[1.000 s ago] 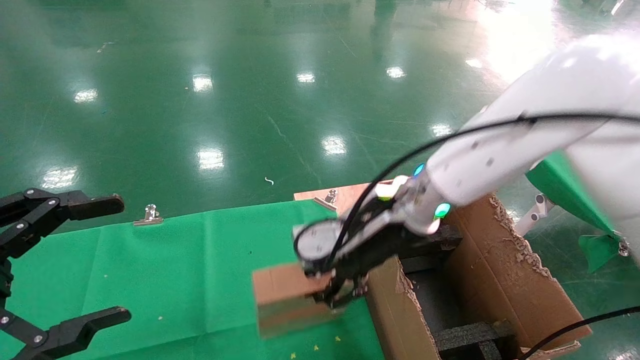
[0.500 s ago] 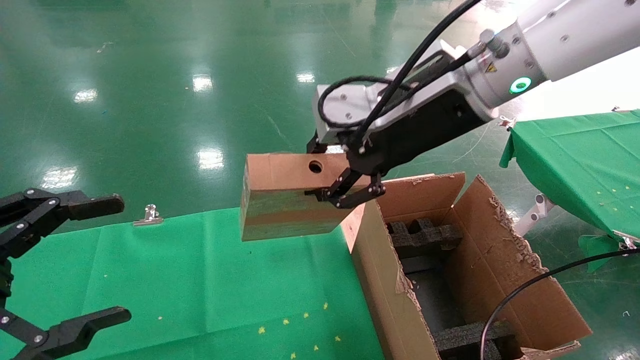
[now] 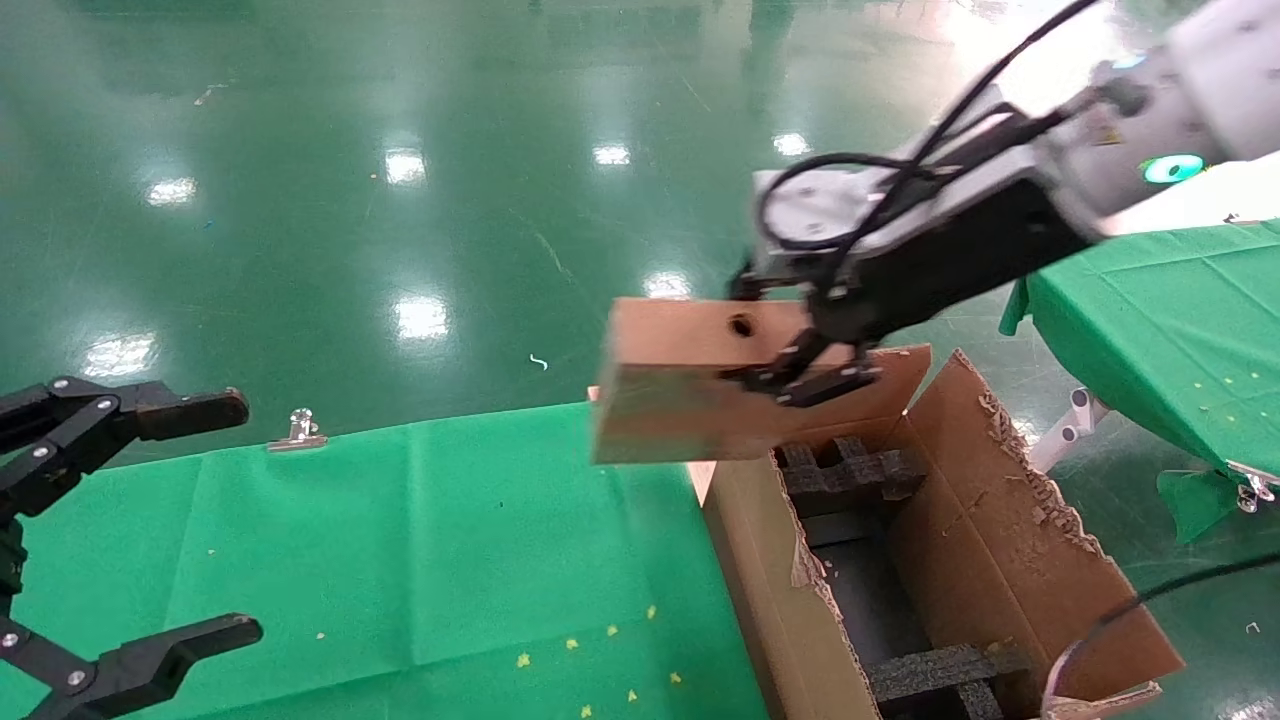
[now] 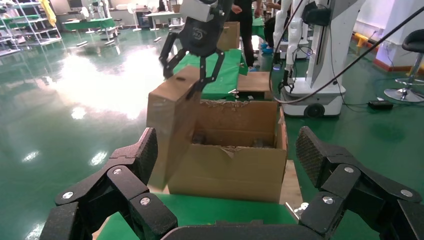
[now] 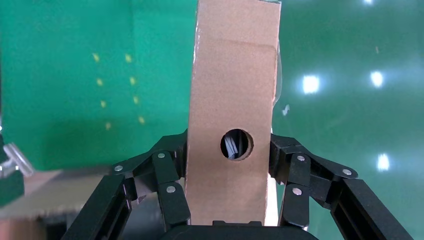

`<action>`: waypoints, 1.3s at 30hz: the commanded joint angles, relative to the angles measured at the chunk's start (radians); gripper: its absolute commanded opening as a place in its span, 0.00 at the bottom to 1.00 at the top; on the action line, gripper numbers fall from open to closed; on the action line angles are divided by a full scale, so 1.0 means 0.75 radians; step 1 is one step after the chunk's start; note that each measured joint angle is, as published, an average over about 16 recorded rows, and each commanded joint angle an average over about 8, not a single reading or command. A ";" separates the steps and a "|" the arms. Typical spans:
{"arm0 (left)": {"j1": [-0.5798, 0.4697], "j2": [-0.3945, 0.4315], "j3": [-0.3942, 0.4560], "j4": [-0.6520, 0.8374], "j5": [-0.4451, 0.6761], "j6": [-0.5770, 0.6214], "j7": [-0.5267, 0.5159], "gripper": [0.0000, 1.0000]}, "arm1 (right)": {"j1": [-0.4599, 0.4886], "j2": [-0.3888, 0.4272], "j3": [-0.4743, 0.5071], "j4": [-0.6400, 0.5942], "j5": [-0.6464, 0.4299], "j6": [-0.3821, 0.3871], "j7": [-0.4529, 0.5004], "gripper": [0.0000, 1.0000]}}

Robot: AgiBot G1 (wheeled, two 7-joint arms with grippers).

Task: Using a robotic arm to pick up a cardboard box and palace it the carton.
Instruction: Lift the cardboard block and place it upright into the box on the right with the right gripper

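The right gripper (image 3: 810, 375) is clenched on the cardboard box (image 3: 690, 385), one finger on each broad face near the end with the round hole, as the right wrist view shows. The box is held in the air and sticks out from the fingers toward the robot's left, its long axis running roughly level. The carton (image 3: 1010, 530) lies below and to the right of the gripper; the held end hangs over the carton's far-left corner while the free end reaches out over the green cloth (image 3: 400, 550). Judging by this, the coming move is a carry to the right and then down between the black foam inserts (image 3: 850, 470). The left gripper (image 3: 140, 525) hangs spread wide and empty, well apart to the left. No readable writing or label shows on either box.
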 commanded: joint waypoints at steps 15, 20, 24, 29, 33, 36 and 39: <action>0.000 0.000 0.001 0.000 0.000 0.000 0.000 1.00 | 0.218 0.397 -0.293 0.156 -0.077 0.001 0.209 0.00; 0.000 0.000 0.001 0.000 -0.001 0.000 0.000 1.00 | 0.211 0.514 -0.351 0.173 -0.111 0.039 0.351 0.00; 0.000 0.000 0.001 0.000 -0.001 0.000 0.001 1.00 | 0.188 0.595 -0.372 0.207 -0.142 0.089 0.489 0.00; 0.000 -0.001 0.001 0.000 -0.001 -0.001 0.001 1.00 | 0.153 0.691 -0.387 0.230 -0.140 0.160 0.662 0.00; 0.000 -0.001 0.001 0.000 -0.001 -0.001 0.001 1.00 | 0.114 0.763 -0.405 0.229 -0.090 0.229 0.786 0.00; 0.000 -0.001 0.002 0.000 -0.001 -0.001 0.001 1.00 | 0.089 0.806 -0.419 0.229 -0.048 0.273 0.850 0.00; 0.000 -0.001 0.002 0.000 -0.001 -0.001 0.001 1.00 | 0.073 0.833 -0.429 0.233 -0.015 0.304 0.881 0.00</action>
